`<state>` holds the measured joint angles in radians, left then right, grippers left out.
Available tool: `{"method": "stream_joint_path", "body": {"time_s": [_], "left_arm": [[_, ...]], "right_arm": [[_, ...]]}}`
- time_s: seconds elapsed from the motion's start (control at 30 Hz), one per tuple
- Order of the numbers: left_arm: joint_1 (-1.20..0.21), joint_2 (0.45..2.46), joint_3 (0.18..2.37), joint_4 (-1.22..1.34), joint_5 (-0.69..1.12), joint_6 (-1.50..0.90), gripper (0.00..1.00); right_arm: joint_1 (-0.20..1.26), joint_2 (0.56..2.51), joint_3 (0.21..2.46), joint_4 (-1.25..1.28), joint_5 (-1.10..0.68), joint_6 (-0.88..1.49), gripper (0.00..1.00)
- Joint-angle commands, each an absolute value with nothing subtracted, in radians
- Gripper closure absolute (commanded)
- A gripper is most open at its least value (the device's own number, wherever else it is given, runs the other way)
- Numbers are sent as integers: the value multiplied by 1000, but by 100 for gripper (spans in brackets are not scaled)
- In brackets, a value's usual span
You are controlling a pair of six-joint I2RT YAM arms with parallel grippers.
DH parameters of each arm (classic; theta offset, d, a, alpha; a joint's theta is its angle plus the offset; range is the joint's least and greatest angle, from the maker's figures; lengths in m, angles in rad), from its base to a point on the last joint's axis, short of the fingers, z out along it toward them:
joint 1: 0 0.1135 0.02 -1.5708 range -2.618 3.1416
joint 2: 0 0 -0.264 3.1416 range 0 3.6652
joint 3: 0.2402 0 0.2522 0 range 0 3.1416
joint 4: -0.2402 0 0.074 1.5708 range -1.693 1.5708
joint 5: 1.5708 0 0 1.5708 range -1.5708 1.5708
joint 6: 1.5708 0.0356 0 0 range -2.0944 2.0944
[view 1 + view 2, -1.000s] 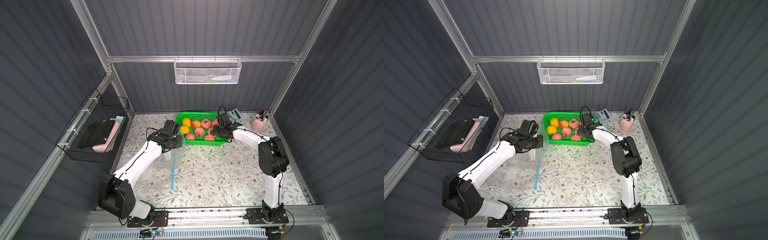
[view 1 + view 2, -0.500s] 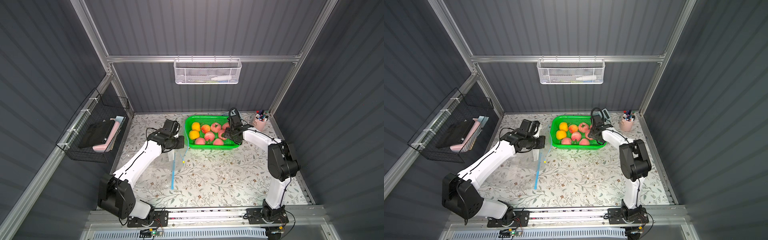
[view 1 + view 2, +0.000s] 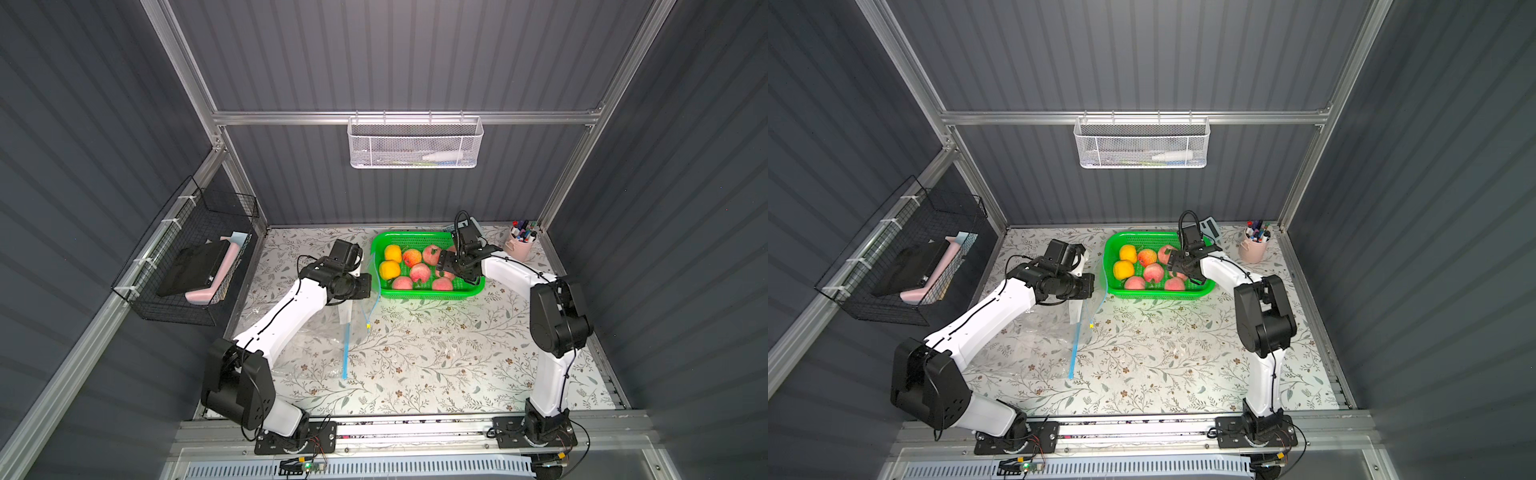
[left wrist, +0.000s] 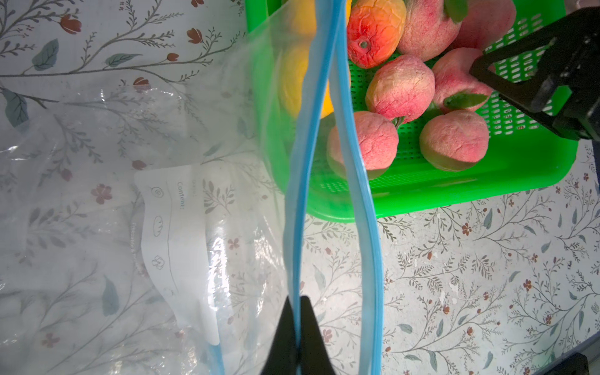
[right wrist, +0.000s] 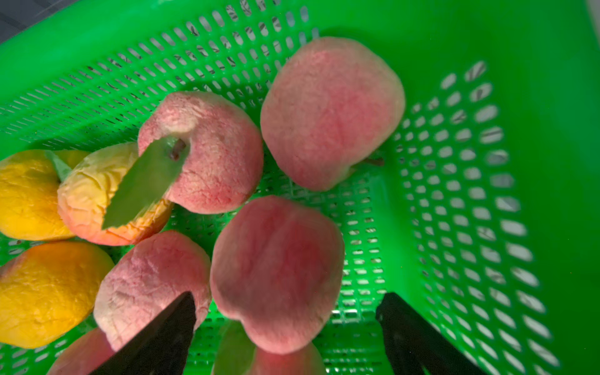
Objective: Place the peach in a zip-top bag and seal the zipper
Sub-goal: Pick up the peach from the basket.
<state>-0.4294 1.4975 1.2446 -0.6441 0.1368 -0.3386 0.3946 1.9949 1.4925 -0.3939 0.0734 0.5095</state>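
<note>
Green basket [image 3: 428, 294] had slid toward the right arm since a second ago, and the right gripper [image 5: 287, 297] had spread wider. Nearest me, the zip-top bag [image 3: 316, 345] lay on the mat with its mouth gaping. My left gripper [image 4: 297, 311] was clamped on its blue zipper edge. Farther back, the right gripper hung released astride a peach [image 5: 276, 259] in the basket, not gripping it.

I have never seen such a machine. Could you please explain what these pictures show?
Two white robot arms work over a flowered table. Two pictures look down on everything; two come from cameras on the arms' wrists. On the table are a clear zip-top bag and a green basket of peaches and yellow fruit. The left claw is shut on the bag's blue rim. The right claw is open, a peach between its fingers, not gripped.
</note>
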Motion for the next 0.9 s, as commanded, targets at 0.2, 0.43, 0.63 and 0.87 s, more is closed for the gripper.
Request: {"method": "stream_joint_path", "body": {"time_s": [0.2, 0.43, 0.63, 0.87], "left_arm": [[-425, 1508, 1269, -634, 161, -335, 100], [-425, 1506, 1278, -625, 174, -353, 100], [-425, 1501, 1290, -619, 184, -362, 100], [-425, 1505, 1305, -612, 199, -371, 100]], "right_arm": [[398, 2051, 1537, -443, 54, 503, 27], [398, 1919, 1476, -343, 21, 483, 42], [402, 1697, 1321, -147, -214, 457, 42], [502, 1532, 1126, 121, -444, 552, 42]]}}
